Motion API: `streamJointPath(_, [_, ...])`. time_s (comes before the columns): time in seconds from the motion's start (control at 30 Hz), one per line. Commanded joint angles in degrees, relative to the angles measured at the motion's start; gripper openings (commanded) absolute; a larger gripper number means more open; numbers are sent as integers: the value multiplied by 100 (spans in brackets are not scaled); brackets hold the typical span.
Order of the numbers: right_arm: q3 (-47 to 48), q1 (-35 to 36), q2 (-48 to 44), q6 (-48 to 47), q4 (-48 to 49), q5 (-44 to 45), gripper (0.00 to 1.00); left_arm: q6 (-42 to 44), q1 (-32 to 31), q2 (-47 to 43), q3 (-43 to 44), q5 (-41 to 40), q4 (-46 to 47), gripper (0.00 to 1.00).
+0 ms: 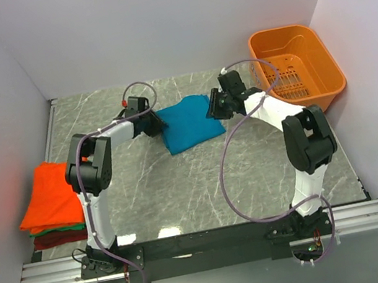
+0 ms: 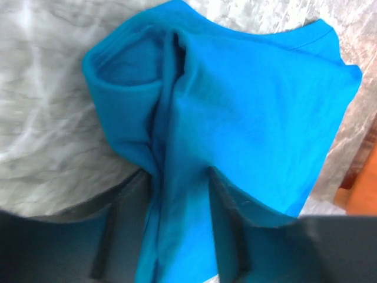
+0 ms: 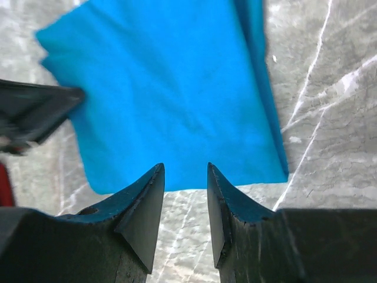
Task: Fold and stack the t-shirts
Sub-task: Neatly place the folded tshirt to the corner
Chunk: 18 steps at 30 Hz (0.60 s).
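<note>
A teal-blue t-shirt (image 1: 189, 123) lies folded on the marble table between my two arms. My left gripper (image 1: 159, 123) is at the shirt's left edge. In the left wrist view a bunched ridge of the teal-blue t-shirt (image 2: 247, 118) runs between the fingers of that gripper (image 2: 178, 172), which is closing on it. My right gripper (image 1: 211, 108) hovers at the shirt's right edge. In the right wrist view it (image 3: 184, 166) stands open, bare table showing between its fingers, just short of the teal-blue t-shirt's (image 3: 171, 100) near edge. At the left wall lies a stack of folded t-shirts: orange (image 1: 50, 195) over green (image 1: 69, 227) over dark red (image 1: 56, 240).
An orange plastic basket (image 1: 300, 67) stands at the back right corner against the wall. White walls close in the table on the left, back and right. Cables loop above both arms.
</note>
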Motion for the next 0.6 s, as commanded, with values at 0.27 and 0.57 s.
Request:
streamJointPath(0.27, [-537,420,-1014,272,-69,275,43,-641,-132,-161,723,-607,-1567,1])
streamJointPath(0.57, [-1592,806,-2077,466,116,635,45,-1504,860,-1655,408,-1001,-2554,0])
